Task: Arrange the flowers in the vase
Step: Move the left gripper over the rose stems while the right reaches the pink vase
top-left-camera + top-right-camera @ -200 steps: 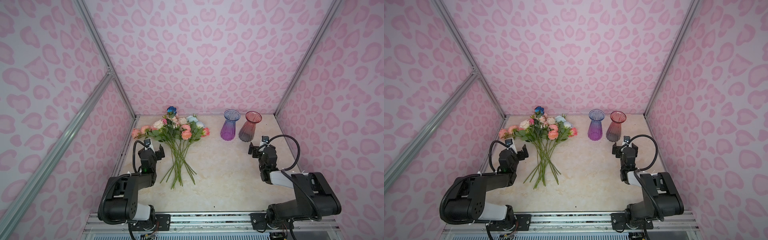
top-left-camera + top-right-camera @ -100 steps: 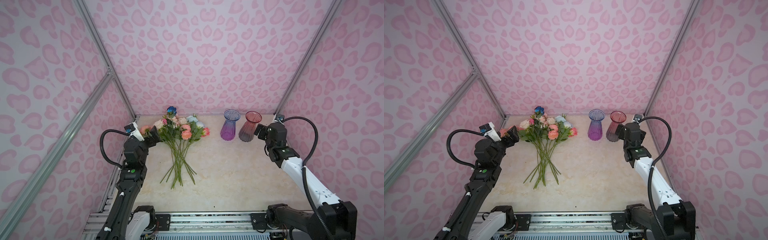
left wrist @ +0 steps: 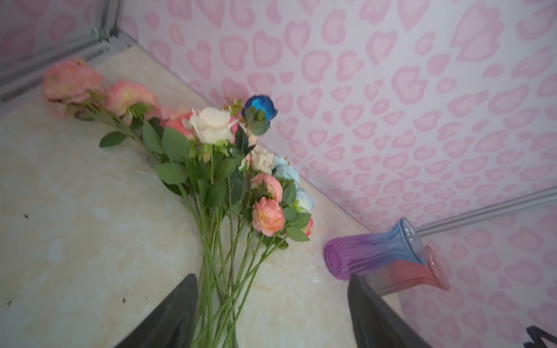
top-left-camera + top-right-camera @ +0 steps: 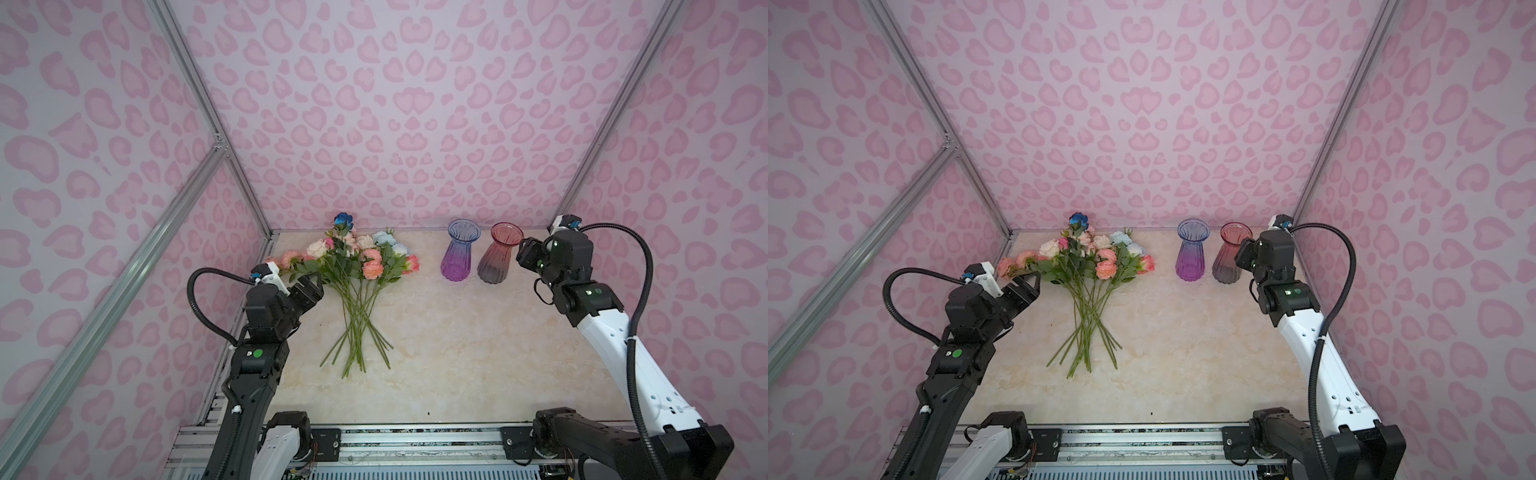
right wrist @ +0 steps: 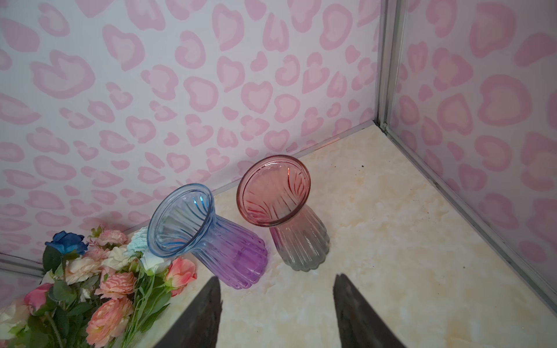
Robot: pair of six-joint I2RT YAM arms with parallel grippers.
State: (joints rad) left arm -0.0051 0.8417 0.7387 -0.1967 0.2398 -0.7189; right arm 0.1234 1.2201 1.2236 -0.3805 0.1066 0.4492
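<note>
The flowers [image 4: 360, 261] lie in a loose bunch at the back left of the table, blooms toward the rear wall and green stems [image 4: 356, 332] fanning toward the front. A blue-to-purple glass vase [image 4: 460, 254] and a red-to-grey glass vase [image 4: 498, 257] stand upright side by side at the back right, both with nothing in them [image 5: 275, 192]. My left gripper [image 4: 311, 286] hovers open just left of the bunch, above the leaves; the stems [image 3: 217, 271] run past one of its fingers. My right gripper [image 4: 524, 251] hangs open beside the red vase's rim, holding nothing [image 5: 277, 277].
Pink-patterned walls with aluminium frame posts [image 4: 208, 124] close in the table on three sides. The marble-look tabletop [image 4: 457, 353] stretches bare between the stems and the right arm. A metal rail [image 4: 395, 436] runs along the front edge.
Both arms have unfolded from low near the front and reached to the back: the left to the flower heads, the right up beside the red vase.
</note>
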